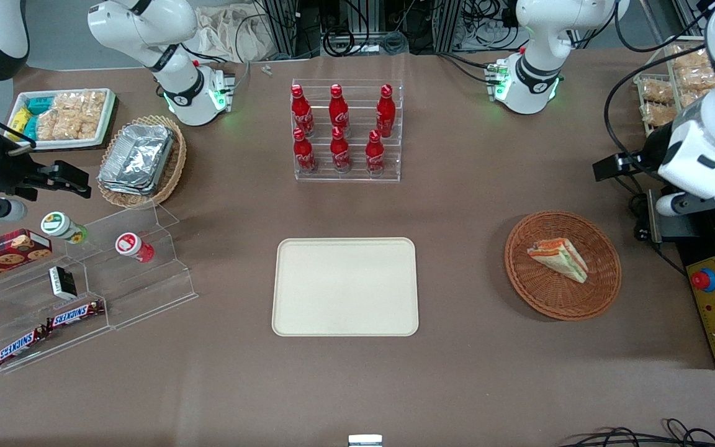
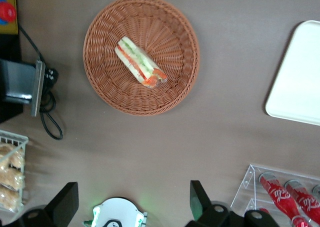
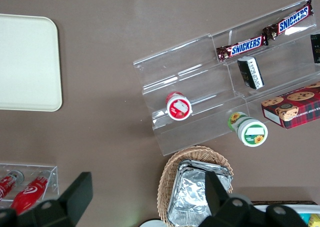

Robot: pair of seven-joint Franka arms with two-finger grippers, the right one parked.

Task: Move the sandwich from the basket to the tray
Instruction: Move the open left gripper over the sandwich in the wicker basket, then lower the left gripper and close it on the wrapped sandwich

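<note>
1. Our left gripper [image 2: 131,207] hangs spread, empty, high up, not yet over the wrapped triangular white-bread sandwich [image 2: 140,62], which lies in the round reddish-brown wicker basket [image 2: 110,92].
2. We should move over the sandwich, descend, pinch across the wedge's flat faces, then carry it to the cream rectangular tray [image 2: 300,87].

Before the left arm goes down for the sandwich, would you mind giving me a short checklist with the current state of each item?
1. Sandwich lies in the basket, nothing on top of it: ok.
2. Gripper is open, fingers spread wide and holding nothing: ok.
3. Gripper is high above the table, nearer the arm bases than the basket, not yet over the sandwich: not ok, needs aligning.
4. Tray has bare surface for the drop: ok.
5. Table between basket and tray has no obstacle: ok.
6. Whether the open fingers line up across the wedge's narrow sides: cannot tell.
</note>
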